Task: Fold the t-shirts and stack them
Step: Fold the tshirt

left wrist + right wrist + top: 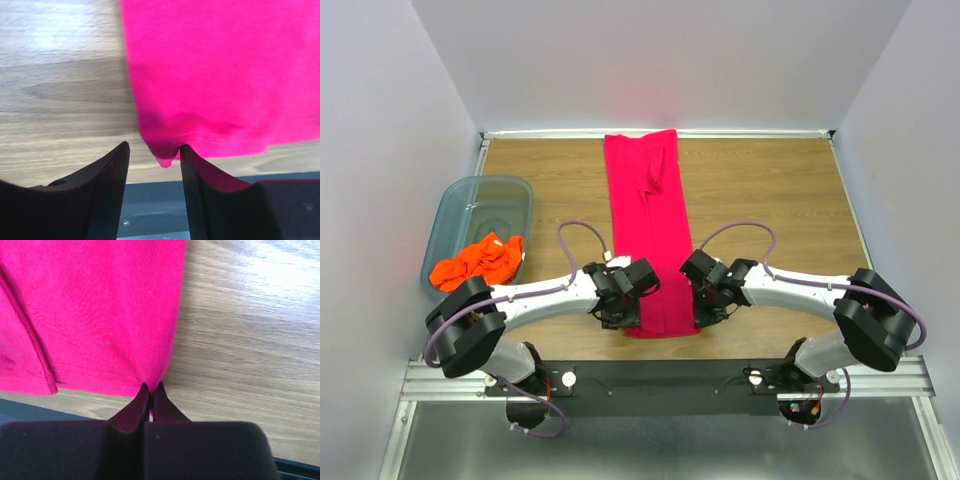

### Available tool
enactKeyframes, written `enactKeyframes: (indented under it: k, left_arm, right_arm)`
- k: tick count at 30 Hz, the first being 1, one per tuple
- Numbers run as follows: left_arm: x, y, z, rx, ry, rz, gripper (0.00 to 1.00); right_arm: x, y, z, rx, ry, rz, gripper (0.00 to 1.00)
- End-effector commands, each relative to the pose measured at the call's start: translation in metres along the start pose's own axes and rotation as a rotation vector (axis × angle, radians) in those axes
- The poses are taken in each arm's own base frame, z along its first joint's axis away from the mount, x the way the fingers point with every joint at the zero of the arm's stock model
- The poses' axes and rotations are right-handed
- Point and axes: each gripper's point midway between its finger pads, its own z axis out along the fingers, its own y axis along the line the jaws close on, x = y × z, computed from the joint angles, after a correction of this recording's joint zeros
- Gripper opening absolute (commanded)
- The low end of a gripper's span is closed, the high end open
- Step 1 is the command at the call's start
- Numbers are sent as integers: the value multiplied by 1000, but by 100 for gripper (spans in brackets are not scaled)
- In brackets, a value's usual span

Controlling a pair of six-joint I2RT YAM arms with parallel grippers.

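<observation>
stretching across most of the top view, a wooden table (770, 190) is seen, boxed in by pale walls on three sides. down the middle of it the magenta t-shirt (648, 230) is laid out flat, folded into one long narrow strip that runs from the far edge to nearly the near edge, with some bunched folds showing at the far end. at the left side of the table a translucent blue-grey bin (460, 200) is parked, well apart from the strip. the orange t-shirt (478, 263) is crumpled up in a heap at the near end of that bin, not folded at all.

both arms are reached in toward the near end of the magenta strip, one at each corner. the left pincer (152, 150) is released: its two fingers are held apart, and the near left corner of the magenta cloth is seen hanging just at the gap, touching the inner side of one finger (192, 165) but not clamped. the right pincer (151, 386) is clenched, and the hem at the near right corner of the magenta t-shirt is pinched right at its tips. bare wood is seen beside the cloth in both wrist views.
</observation>
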Motion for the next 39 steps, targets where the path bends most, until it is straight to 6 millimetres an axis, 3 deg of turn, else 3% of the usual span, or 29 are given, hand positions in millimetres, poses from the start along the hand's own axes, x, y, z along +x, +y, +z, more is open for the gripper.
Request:
enactKeyframes:
  k: [1,5,10,16,21,29,34,37,38,39]
  left_arm:
    - [-13,-14,-15,18,-65,-6,53]
    - [-6,-23,-23,38,-42,22,54]
    - [2,-9,-22,19,-35,-4,54]
    - [7,7,0,-43,-32,-15,53]
    - [5,-1,12,-48,-29,4,53]
    - [7,6,29,-100,-22,27,52]
    - [19,17,37,-112,11,30,43]
    - [22,20,38,-116,25,37,24]
    - [24,20,37,-114,33,41,10]
    - [25,21,36,-112,37,42,3]
  right_arm:
    - [4,-14,-2,56,-2,-36,1]
    - [3,-13,-1,56,0,-45,1]
    - [1,-11,-3,49,-4,-54,1]
    - [2,-11,-1,54,7,-59,1]
    - [2,-10,-1,52,9,-60,1]
    - [7,-15,1,60,21,-53,1]
    - [9,-18,2,66,24,-51,1]
    - [10,-18,1,65,23,-54,1]
    - [11,-18,1,59,27,-62,1]
    - [12,-19,0,58,32,-68,1]
